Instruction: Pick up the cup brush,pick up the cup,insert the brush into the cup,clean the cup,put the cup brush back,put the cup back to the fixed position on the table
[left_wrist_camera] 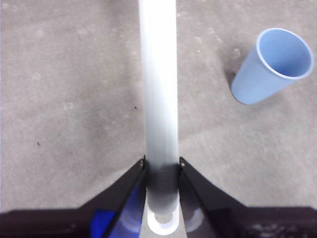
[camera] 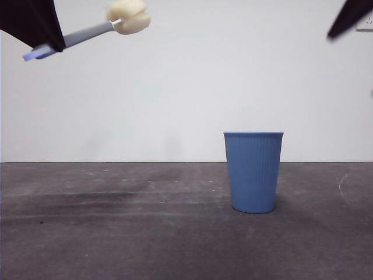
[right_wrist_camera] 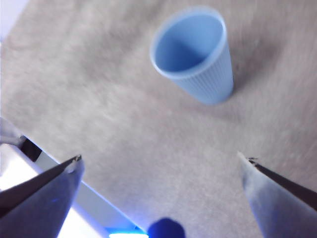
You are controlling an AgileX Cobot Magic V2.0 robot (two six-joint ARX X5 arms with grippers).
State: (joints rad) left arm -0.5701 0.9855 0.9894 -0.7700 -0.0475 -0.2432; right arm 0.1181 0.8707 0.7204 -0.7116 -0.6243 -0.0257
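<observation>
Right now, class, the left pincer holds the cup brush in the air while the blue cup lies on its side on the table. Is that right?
Not quite. The left pincer does hold the cup brush aloft, but the cup stands upright on the table, as the front view shows.

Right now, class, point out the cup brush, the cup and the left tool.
cup brush (camera: 129, 16), front view, on its sponge head.
cup (camera: 253, 172), front view, on its ribbed side wall.
left tool (left_wrist_camera: 162, 167), left wrist view, between its tips, at the brush handle.

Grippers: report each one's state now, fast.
Left gripper: shut on the cup brush, held high above the table.
Right gripper: open, empty, above the cup.
</observation>
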